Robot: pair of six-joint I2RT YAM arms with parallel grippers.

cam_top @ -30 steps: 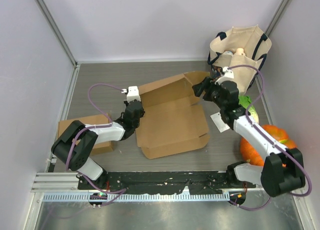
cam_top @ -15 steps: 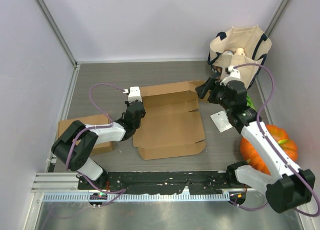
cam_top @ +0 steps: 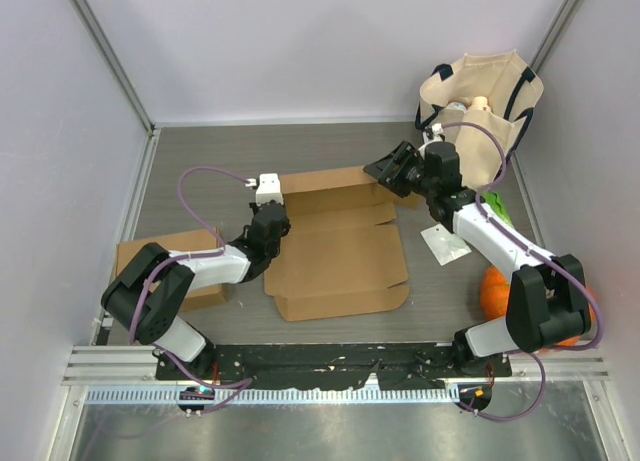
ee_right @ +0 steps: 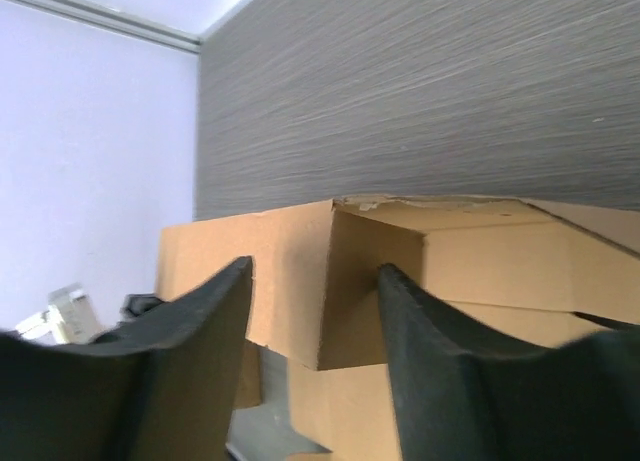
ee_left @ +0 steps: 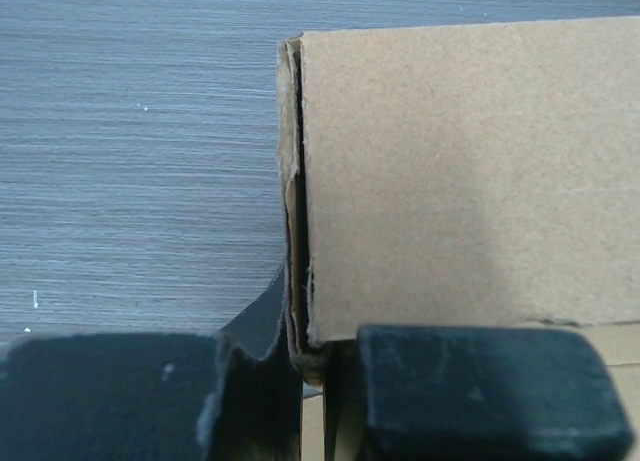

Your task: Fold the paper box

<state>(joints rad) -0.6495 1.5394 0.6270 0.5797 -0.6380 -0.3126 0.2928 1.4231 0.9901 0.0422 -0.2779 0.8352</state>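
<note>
Paper box (cam_top: pixel 340 246) plain brown cardboard; table (cam_top: pixel 220 151) grey with fine streaked grain; tote bag (cam_top: pixel 485 91) cream, dark handles; pumpkin (cam_top: pixel 492 293) orange; arm cables (cam_top: pixel 210 170) purple

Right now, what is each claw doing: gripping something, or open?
Left claw: closed, pinching the paper box wall edge.
Right claw: open, straddling a corner of the box, not clamped.

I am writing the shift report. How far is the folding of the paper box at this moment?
Done: the paper box has its far wall looking raised. In hand: the left gripper pinches the box's left edge, and the right gripper straddles the far right corner, jaws apart. Left: the near panels lie flat, not yet folded.
</note>
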